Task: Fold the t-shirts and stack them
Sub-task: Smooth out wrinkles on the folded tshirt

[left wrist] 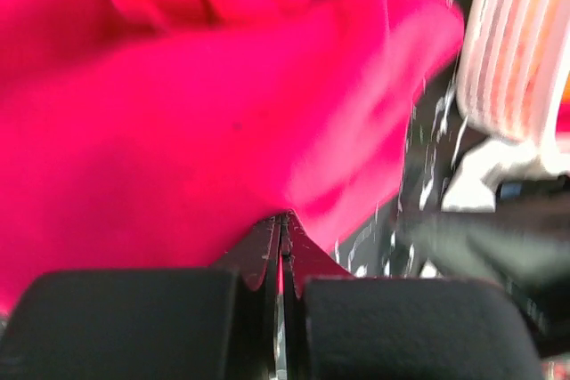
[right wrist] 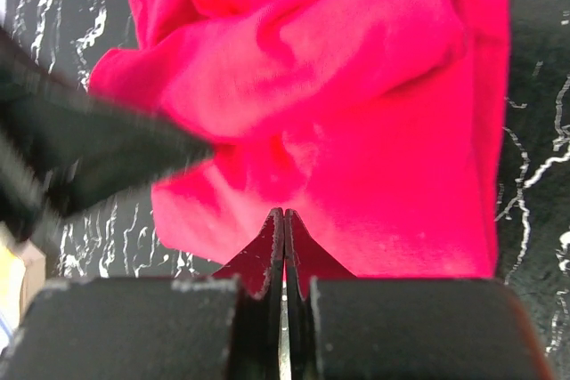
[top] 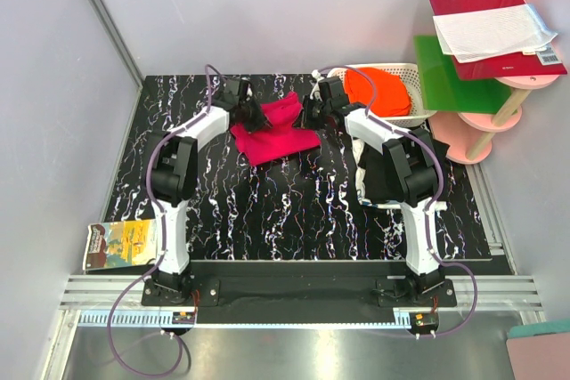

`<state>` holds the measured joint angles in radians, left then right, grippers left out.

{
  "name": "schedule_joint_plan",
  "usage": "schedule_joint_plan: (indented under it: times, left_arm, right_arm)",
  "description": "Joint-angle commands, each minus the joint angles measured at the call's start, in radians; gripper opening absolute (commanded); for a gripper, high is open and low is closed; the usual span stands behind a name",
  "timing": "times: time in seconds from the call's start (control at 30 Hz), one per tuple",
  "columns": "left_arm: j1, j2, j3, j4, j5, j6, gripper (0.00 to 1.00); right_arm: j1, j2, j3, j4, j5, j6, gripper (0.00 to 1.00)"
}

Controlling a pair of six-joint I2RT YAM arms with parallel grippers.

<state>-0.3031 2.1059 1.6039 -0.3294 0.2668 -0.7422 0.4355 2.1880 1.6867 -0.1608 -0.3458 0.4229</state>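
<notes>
The pink t-shirt (right wrist: 356, 131) lies bunched on the black marbled surface (top: 294, 211), directly in front of both pairs of fingers. The left fingers (left wrist: 283, 224) are pressed together, with a thin strip of pink cloth between them. The right fingers (right wrist: 283, 220) are also together, and their tips touch the near edge of the shirt; I cannot tell if cloth is caught there. Beyond the right fingers, an orange t-shirt (top: 377, 91) sits inside a white basket (top: 417, 117).
</notes>
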Motion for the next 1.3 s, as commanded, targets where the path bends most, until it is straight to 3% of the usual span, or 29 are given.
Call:
schedule_joint_plan:
  times: [0.0, 0.13, 0.53, 0.67, 0.73, 0.93, 1.17, 1.27]
  left_arm:
    - [0.035, 0.106, 0.12, 0.027, 0.023, -0.011, 0.0]
    - [0.056, 0.196, 0.197, -0.016, 0.012, -0.008, 0.0]
    - [0.088, 0.135, 0.217, 0.099, -0.263, -0.01, 0.0]
    - [0.117, 0.19, 0.362, 0.035, -0.307, 0.026, 0.0]
    - [0.128, 0.174, 0.366, 0.049, -0.302, 0.032, 0.0]
    - [0.13, -0.07, 0.099, 0.259, -0.175, 0.057, 0.0]
    - [0.078, -0.247, -0.16, 0.25, -0.067, 0.036, 0.0]
    - [0.019, -0.294, -0.194, 0.221, -0.078, 0.073, 0.0]
  right_arm:
    - [-0.001, 0.016, 0.048, 0.01, -0.056, 0.008, 0.0]
    - [-0.001, 0.023, 0.047, 0.01, -0.074, 0.014, 0.0]
    - [-0.003, 0.042, 0.013, 0.012, -0.096, -0.003, 0.0]
    - [-0.001, 0.047, 0.004, 0.01, -0.091, -0.009, 0.0]
    - [-0.001, 0.046, -0.001, 0.01, -0.087, -0.015, 0.0]
    - [-0.001, 0.042, -0.016, 0.012, -0.081, -0.015, 0.0]
    - [-0.001, 0.044, -0.015, 0.018, -0.088, -0.004, 0.0]
    - [-0.001, 0.036, -0.022, 0.017, -0.082, -0.006, 0.0]
